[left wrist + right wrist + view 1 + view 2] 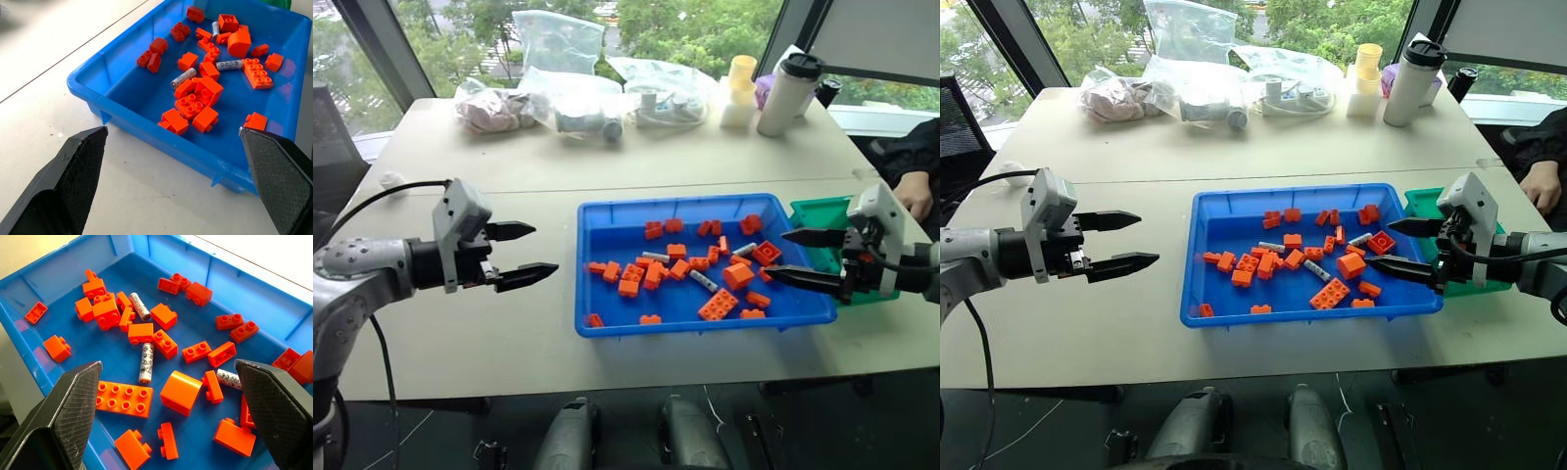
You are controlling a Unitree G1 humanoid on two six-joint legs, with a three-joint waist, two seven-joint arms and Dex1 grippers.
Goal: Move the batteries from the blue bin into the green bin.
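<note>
Hovering with fingers spread at the blue bin's (607, 323) right edge, the right claw (800, 258) looks poised to pick the batteries (146, 363) lying among orange bricks (718, 305). Beside it waits the green bin (818, 213); the left claw (522, 254), also spread, stands clear over the table (470, 333).

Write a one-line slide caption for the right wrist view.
Open right gripper poised over the blue bin, where three batteries lie among scattered orange toy bricks.

blue bin (607, 220) open above, orange bricks (718, 305) crowding batteries (703, 281)
</note>
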